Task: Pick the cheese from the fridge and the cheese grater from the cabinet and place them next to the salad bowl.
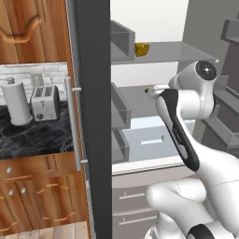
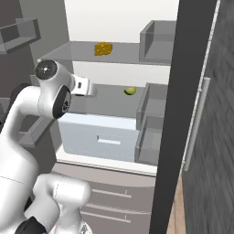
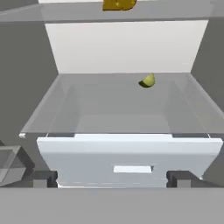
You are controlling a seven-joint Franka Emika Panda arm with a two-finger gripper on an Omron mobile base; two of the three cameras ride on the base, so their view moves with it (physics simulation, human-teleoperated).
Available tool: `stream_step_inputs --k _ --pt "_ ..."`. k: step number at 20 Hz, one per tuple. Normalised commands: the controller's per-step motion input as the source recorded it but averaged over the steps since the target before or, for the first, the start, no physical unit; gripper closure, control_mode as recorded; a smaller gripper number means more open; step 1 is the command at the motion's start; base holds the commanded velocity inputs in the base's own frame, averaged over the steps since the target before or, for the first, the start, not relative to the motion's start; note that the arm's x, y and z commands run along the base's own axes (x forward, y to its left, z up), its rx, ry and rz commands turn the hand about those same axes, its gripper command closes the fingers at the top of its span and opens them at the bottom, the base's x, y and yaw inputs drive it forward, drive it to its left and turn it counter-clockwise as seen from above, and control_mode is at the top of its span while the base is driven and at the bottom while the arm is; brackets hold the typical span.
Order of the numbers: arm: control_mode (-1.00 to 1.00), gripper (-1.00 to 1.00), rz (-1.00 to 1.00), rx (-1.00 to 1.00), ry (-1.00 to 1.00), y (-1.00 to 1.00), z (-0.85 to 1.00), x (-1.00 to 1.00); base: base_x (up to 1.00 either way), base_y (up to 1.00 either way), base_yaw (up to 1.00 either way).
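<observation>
Gripper (image 3: pixel 112 178) jaws stand wide apart and hold nothing, aimed into the open fridge (image 1: pixel 93 116) at the level of the lower shelf, above the pale drawer (image 3: pixel 131 159). Cheese (image 2: pixel 103 49) sits one shelf higher, toward the back. On the lower shelf lies a small green fruit (image 3: pixel 148 81), which is probably wanted.

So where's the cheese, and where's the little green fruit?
cheese (image 2: pixel 103 49), right base view, middle of the yellow chunk on the upper shelf.
green fruit (image 3: pixel 148 81), hand view, middle of it, on the lower shelf.
</observation>
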Motion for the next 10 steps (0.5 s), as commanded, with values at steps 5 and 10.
stream_step_inputs --k 5,10 --pt "-1.00 -1.00 -0.04 0.00 -0.17 0.00 0.41 0.04 0.00 0.00 0.00" --pt "-1.00 -1.00 -0.01 0.00 -0.02 -0.14 0.47 -0.09 0.00 0.00 0.00"
